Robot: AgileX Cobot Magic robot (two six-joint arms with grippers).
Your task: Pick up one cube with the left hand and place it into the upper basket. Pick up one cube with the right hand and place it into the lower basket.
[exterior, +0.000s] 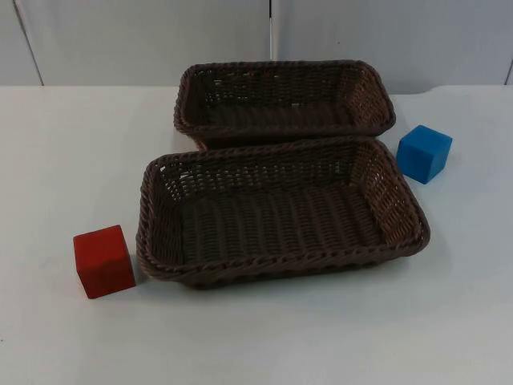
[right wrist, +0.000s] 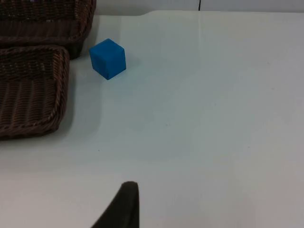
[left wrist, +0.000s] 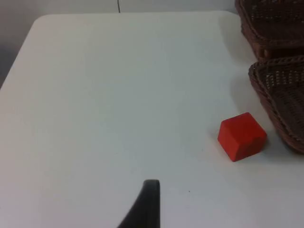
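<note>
A red cube [exterior: 103, 261] rests on the white table just left of the lower basket [exterior: 160, 265], close to its front left corner. A blue cube [exterior: 424, 152] sits to the right, beside the gap between the lower basket and the upper basket [exterior: 186, 120]. Both brown wicker baskets are empty. In the left wrist view the red cube [left wrist: 242, 136] lies well ahead of my left gripper's fingertip [left wrist: 148, 202], next to the lower basket's rim [left wrist: 266, 95]. In the right wrist view the blue cube [right wrist: 108, 58] lies far ahead of my right gripper's fingertip [right wrist: 124, 204]. Neither gripper holds anything.
The two baskets stand one behind the other, almost touching, in the middle of the table [exterior: 321, 337]. The grey partition wall [exterior: 144, 40] closes the far side. Open white surface lies in front of the baskets and on both sides.
</note>
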